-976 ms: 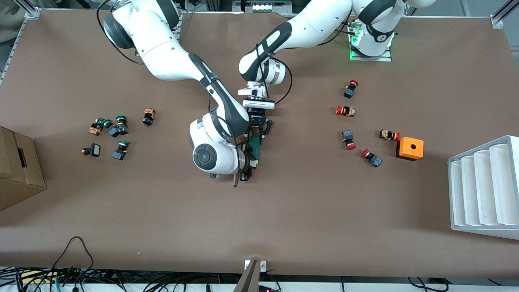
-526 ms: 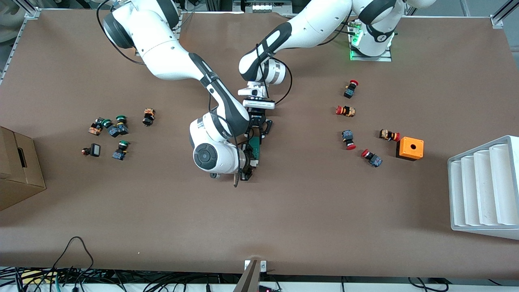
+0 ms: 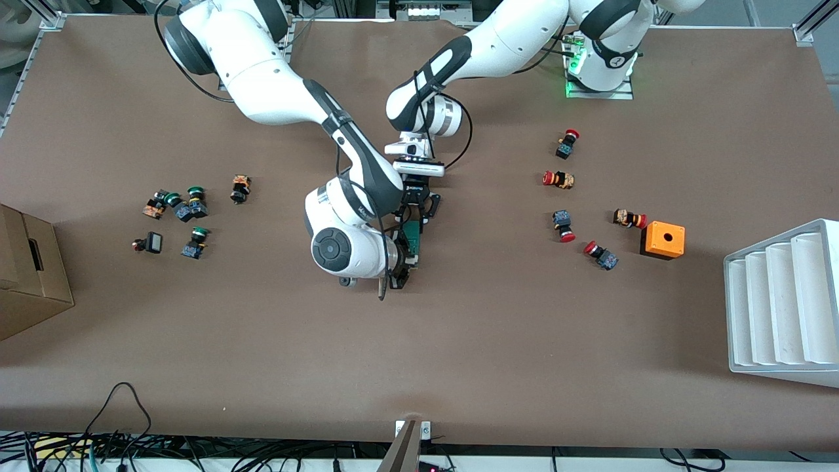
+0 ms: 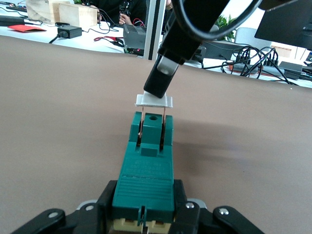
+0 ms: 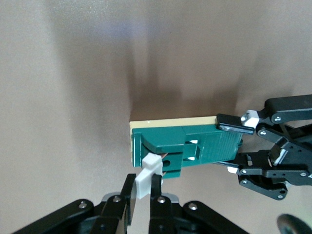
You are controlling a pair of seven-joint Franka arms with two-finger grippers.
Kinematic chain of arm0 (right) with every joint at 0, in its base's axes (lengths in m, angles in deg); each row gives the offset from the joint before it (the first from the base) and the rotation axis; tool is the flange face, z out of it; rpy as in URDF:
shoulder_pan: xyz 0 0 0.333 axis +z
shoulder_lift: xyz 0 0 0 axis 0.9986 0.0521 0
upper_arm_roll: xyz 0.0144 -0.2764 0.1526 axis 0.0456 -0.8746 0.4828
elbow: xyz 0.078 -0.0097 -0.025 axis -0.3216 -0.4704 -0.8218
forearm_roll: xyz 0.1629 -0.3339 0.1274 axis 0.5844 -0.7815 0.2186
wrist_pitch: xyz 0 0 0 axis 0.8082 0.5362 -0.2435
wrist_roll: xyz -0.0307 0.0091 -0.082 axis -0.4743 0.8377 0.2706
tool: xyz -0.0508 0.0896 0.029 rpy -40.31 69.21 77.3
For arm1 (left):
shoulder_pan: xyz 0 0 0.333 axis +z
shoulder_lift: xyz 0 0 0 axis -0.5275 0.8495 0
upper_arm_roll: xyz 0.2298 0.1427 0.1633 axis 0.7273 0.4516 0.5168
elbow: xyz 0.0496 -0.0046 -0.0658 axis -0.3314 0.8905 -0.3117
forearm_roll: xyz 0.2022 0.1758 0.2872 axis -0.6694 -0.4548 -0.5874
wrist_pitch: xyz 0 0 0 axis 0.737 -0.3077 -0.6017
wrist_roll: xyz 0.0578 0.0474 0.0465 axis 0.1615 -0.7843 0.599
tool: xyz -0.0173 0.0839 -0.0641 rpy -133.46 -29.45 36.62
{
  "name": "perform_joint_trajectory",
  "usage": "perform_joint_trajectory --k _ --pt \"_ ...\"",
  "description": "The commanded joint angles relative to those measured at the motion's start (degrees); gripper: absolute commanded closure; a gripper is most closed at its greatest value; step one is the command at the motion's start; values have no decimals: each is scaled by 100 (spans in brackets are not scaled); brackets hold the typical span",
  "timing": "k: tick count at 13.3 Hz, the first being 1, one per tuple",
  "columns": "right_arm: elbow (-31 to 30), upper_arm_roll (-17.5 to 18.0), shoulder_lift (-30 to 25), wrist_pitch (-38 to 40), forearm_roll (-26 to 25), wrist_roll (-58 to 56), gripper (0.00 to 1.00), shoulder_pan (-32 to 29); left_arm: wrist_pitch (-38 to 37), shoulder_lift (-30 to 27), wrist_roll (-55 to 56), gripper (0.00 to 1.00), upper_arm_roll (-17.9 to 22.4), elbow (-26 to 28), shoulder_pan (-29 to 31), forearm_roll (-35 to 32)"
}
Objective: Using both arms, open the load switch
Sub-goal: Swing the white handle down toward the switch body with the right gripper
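Left gripper (image 4: 144, 214): fingers closed on the green body of the switch (image 4: 146, 161), clamping one end of it; sits at mid-table, also seen in the front view (image 3: 413, 219)
Right gripper (image 5: 142, 192): fingers pinched on the white tab (image 5: 147, 174) at the switch's other end; in the front view (image 3: 401, 272) it is at the end of the switch nearer the camera
Switch: held between both grippers at mid-table (image 3: 412, 241), long axis running toward the camera; whether it rests on the table (image 3: 459, 341) or just above it I cannot tell
Tab: white, raised off the green body on two thin metal blades (image 4: 154, 101); the blades run down into slots in the body
Left arm (image 3: 485, 52): reaches in from its base to mid-table
Right arm (image 3: 262, 78): reaches in from its base, wrist just beside the switch
Red buttons (image 3: 562, 179): scattered group toward the left arm's end, well apart from the switch
Orange cube (image 3: 663, 240): beside the red buttons, hole on top
Green buttons (image 3: 185, 207): cluster toward the right arm's end
White tray (image 3: 783, 301): at the left arm's end of the table
Cardboard box (image 3: 29, 272): at the right arm's end
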Motion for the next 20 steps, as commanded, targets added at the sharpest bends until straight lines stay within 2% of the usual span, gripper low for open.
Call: perform_joint_trajectory --k 1,5,13,18,20 --pt "35 9 38 -129 -128 89 91 108 7 100 178 57 4 -150 -21 -146" --pt "-35 9 29 -129 -207 80 91 152 7 100 178 57 4 -150 -21 -146" --pt "-711 70 -418 -173 -304 19 93 178 7 91 169 57 4 -150 -30 -146" --pt "-791 115 -498 -138 -409 19 93 178 7 100 178 57 4 -150 -21 -146" --pt "-1010 115 -646 -164 -418 -25 93 178 7 91 178 57 4 -150 -21 -146"
